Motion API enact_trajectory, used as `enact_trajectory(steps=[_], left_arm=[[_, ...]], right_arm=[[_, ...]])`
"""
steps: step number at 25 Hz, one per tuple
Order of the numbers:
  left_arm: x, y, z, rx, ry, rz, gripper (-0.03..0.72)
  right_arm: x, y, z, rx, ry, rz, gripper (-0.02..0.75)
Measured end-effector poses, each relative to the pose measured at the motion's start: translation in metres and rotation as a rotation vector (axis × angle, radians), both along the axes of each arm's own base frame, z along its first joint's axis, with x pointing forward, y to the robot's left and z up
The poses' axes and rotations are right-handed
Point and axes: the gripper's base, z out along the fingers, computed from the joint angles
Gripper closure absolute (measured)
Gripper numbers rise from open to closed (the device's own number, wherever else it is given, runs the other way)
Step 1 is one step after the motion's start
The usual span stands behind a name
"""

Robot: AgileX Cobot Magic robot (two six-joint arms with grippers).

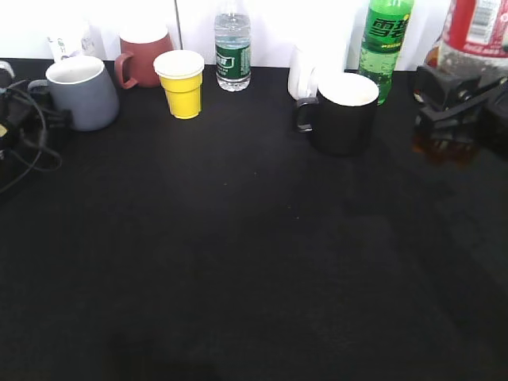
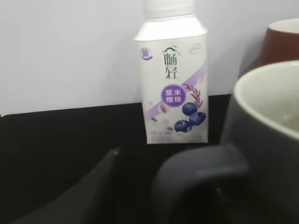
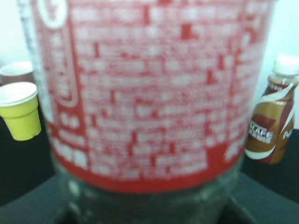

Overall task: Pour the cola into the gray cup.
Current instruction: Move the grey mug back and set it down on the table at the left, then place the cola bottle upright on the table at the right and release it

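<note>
The cola [image 1: 475, 36] is held up at two o'clock above the bench [image 1: 254, 262], right jaws closed around its lower body; it looks full, so heavy and slippery; gray cup [image 1: 81, 91] at ten o'clock; left jaws' state I cannot tell.

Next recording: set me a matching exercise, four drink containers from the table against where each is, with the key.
Things:
1. gray cup
2. yellow cup
3. black mug
4. cola bottle

Places:
A. far right edge of the exterior view, with the right gripper at its base
B. far left of the table, by the left gripper
C. right of centre, in front of the green soda bottle
D. between the maroon mug and the water bottle

Pairs: 1-B, 2-D, 3-C, 4-A
</note>
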Motion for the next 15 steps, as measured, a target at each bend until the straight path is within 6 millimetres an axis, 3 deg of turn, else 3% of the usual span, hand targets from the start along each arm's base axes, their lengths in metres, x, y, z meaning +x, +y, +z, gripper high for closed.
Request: enact_trajectory(steps=[3, 6, 10, 12, 15], left_arm=[[-0.028, -0.001, 0.013, 0.0, 0.016, -0.004, 0.319], [-0.08, -0.003, 0.036, 0.0, 0.04, -0.007, 0.318], [-0.143, -0.007, 0.088, -0.011, 0.074, -0.027, 0.318], [-0.161, -0.018, 0.112, -0.028, 0.1, -0.074, 0.318], [-0.179, -0.042, 0.13, -0.003, 0.12, -0.171, 0.318]], right_arm=[[0.006, -0.003, -0.007, 0.0, -0.014, -0.058, 0.351], [0.021, -0.013, -0.02, 0.001, -0.071, -0.177, 0.351], [0.075, -0.042, -0.039, 0.003, -0.105, -0.23, 0.351], [0.103, -0.059, -0.053, 0.033, -0.106, -0.191, 0.351], [0.138, -0.054, -0.091, 0.009, -0.06, -0.106, 0.351]])
